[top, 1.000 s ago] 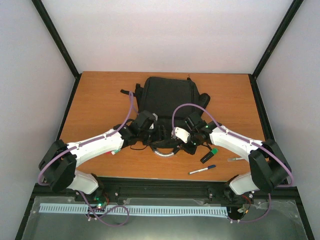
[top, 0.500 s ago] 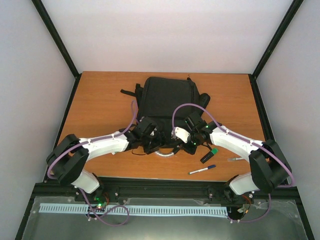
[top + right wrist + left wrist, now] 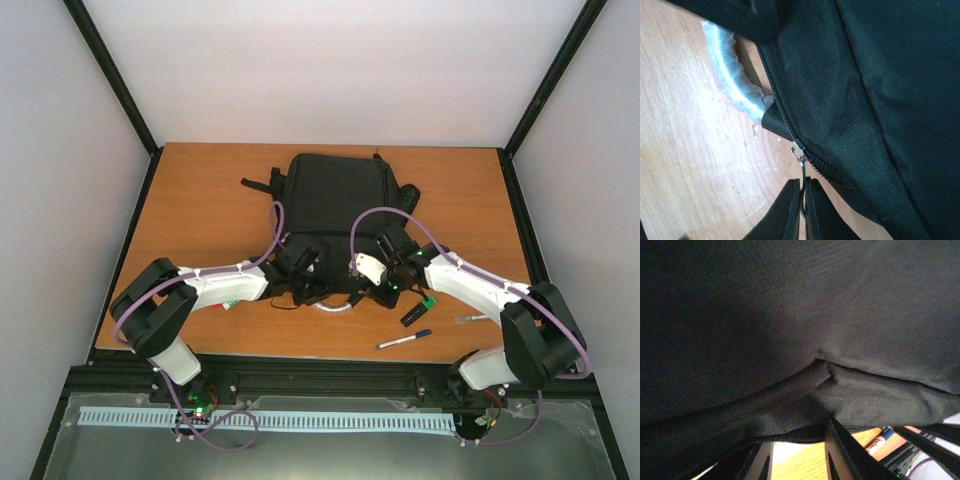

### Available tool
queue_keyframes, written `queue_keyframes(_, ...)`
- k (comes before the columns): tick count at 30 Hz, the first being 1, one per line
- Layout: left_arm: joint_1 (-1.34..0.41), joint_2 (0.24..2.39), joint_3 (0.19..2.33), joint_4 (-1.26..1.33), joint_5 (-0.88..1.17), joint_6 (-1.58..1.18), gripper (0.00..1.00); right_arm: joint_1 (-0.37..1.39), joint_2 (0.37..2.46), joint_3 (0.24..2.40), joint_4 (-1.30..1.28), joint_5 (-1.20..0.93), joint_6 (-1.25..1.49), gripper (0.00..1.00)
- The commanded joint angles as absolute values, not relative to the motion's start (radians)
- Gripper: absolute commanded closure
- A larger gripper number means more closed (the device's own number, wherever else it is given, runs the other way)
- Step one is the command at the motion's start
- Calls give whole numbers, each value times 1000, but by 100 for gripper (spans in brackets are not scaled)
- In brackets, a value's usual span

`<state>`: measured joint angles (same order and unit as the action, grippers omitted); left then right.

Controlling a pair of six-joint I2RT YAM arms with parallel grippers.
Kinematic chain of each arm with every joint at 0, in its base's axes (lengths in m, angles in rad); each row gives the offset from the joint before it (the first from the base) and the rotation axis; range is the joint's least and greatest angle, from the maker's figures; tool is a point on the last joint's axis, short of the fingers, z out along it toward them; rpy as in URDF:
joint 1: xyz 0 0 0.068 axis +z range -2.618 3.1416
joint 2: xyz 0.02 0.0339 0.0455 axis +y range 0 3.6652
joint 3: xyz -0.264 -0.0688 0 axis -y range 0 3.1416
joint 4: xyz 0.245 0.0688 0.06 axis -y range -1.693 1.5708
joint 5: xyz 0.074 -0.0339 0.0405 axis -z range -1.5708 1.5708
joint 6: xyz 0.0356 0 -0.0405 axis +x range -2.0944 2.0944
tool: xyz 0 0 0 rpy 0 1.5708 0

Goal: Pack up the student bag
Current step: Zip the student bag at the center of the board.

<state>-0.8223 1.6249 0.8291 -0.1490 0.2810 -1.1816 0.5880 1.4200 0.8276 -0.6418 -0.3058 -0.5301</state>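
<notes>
The student bag (image 3: 335, 200) is a large black backpack lying flat in the middle of the table, its silvery handle (image 3: 335, 308) at the near edge. My left gripper (image 3: 305, 282) is at the bag's near-left edge. In the left wrist view its fingers (image 3: 832, 452) stand apart, their tips under a fold of black fabric (image 3: 805, 390), with bare table between them. My right gripper (image 3: 378, 282) is at the near-right edge. In the right wrist view it (image 3: 803, 186) is shut on the metal zipper pull (image 3: 802, 172), just below the handle (image 3: 730, 80).
A blue-capped marker (image 3: 404, 340), a black item with a green end (image 3: 418, 308) and a small grey object (image 3: 470, 319) lie at the near right. A small green and red thing (image 3: 228, 305) lies under my left arm. The bag's straps (image 3: 258, 185) trail off to the left.
My left arm has moved down and its gripper has gone in at the bag's near edge. My right gripper has shifted slightly right, still at the zipper.
</notes>
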Motion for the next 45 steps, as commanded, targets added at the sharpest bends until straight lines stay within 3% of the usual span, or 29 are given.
queue_keyframes(1, -828, 1566, 856, -126, 205, -1134, 77, 541, 1364, 796, -680, -282, -571, 97)
queue_keyframes(4, -828, 1556, 836, -119, 200, -1131, 87, 507, 1345, 780, -691, -278, -586, 97)
queue_keyframes(12, -828, 1542, 806, -110, 204, -1125, 93, 366, 1365, 794, -677, -253, -635, 97)
queue_keyframes(22, -828, 1517, 782, -117, 191, -1122, 93, 251, 1465, 847, -584, -205, -675, 97)
queue_keyframes(45, -827, 1511, 747, -106, 169, -1104, 93, 209, 1644, 995, -387, -78, -637, 97)
